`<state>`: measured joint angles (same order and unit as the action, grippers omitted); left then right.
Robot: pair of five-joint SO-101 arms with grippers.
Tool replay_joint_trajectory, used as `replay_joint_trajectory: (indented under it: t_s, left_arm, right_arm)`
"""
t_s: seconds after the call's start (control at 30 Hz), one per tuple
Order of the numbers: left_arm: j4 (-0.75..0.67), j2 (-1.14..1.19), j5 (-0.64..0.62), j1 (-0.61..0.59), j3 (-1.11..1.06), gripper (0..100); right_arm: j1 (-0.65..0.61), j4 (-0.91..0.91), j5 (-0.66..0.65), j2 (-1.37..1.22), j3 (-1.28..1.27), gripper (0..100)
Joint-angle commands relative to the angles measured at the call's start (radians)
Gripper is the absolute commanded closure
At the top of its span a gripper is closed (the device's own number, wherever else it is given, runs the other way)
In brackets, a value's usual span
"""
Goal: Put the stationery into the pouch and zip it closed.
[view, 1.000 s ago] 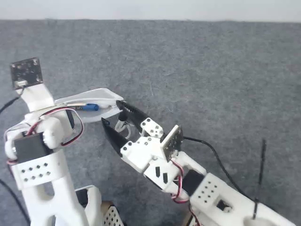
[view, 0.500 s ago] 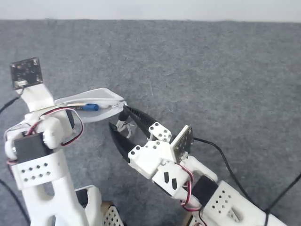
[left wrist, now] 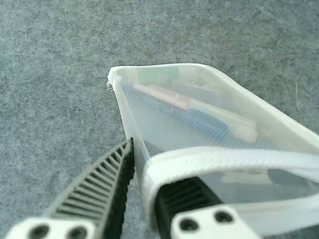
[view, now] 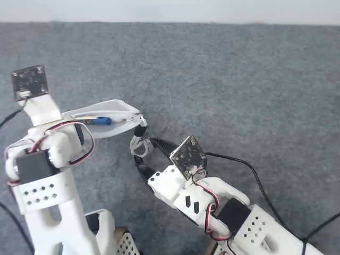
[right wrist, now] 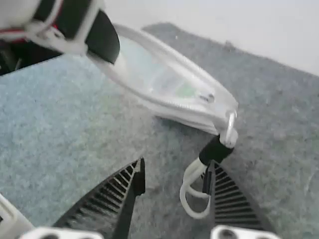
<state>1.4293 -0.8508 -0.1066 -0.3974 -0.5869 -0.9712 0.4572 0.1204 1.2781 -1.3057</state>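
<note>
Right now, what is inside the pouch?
Through the clear pouch: a white pen, something blue, something green. The zipper band hides the near end.

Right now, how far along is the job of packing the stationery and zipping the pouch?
Done: the stationery already lies inside the pouch.
In hand: the left gripper is shut on one end of the pouch. The right gripper is open at the other end, with the zipper pull loop between its fingers but not clamped.
Left: I cannot tell whether the zip is fully closed. If not, it probably needs pulling along.
</note>
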Motion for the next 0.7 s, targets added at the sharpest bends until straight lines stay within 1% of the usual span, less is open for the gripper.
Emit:
replay_joint_trajectory:
  t_s: [0.0, 0.3, 0.53, 0.67]
  left_arm:
    - [-0.018, 0.005, -0.009, 0.008, 0.01, 99]
    - [-0.018, 0.003, -0.009, 0.006, 0.01, 99]
    - [-0.018, 0.003, -0.009, 0.005, 0.01, 99]
    - [-0.018, 0.003, -0.009, 0.005, 0.01, 99]
  right_arm:
    - [0.002, 0.03, -0.012, 0.022, 0.049, 81.7]
    - [0.059, -0.045, -0.014, 0.024, -0.044, 81.8]
    - [0.062, -0.056, -0.014, 0.022, -0.063, 81.8]
    - [0.062, -0.113, -0.014, 0.022, -0.089, 81.8]
